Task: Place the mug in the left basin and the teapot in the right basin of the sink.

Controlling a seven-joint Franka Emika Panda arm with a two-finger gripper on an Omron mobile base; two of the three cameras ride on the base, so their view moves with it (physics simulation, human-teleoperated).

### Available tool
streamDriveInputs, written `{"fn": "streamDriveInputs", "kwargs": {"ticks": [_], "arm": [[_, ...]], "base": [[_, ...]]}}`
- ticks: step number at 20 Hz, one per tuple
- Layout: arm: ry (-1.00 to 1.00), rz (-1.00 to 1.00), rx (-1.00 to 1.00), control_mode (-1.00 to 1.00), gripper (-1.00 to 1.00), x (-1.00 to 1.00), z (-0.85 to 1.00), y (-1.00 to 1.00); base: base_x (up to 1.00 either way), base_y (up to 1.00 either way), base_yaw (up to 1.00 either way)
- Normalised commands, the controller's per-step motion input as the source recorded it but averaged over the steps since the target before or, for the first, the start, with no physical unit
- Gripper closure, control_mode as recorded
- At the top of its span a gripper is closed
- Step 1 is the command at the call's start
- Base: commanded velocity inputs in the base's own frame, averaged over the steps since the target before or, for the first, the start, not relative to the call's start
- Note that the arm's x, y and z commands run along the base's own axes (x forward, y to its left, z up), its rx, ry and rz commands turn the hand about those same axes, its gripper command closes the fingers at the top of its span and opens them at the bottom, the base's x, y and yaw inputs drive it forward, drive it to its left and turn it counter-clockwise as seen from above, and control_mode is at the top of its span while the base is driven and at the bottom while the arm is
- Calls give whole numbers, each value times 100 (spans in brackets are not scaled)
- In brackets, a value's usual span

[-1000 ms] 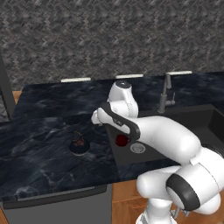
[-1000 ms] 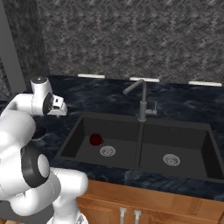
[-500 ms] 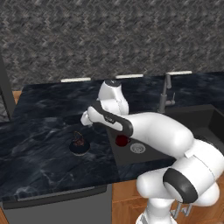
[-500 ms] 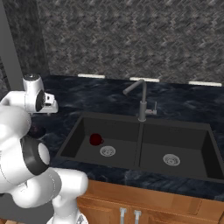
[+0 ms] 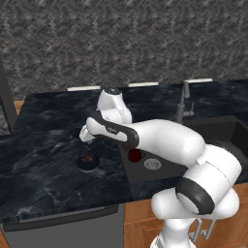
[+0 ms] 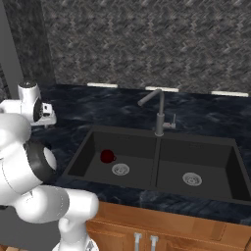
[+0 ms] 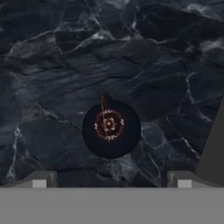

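dark marble counter (image 5: 43,169), teapot (image 7: 111,128) on it, gripper (image 7: 111,181) above with jaws apart, mug (image 6: 107,156) in left basin (image 6: 132,147)

Bare dark marbled stone counter (image 7: 52,65) surrounds the squat black round teapot (image 7: 111,129) on every side; between it and the open hand (image 7: 111,179) nothing intervenes.
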Motion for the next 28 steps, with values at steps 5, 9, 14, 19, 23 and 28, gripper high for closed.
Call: {"fn": "streamDriveInputs", "kwargs": {"ticks": [5,9,14,19,23,28], "arm": [[1,10,-15,-100,-100,0,0,29],[1,7,-22,-100,-100,-1,-1,22],[0,8,-19,-100,-100,10,-5,15],[1,9,-5,-100,-100,16,-8,8],[1,8,0,-100,-100,18,-9,4],[1,6,0,-100,-100,14,-14,2]], "base": [[0,0,0],[0,0,0],[0,0,0],[0,0,0],[0,0,0],[0,0,0]]}}
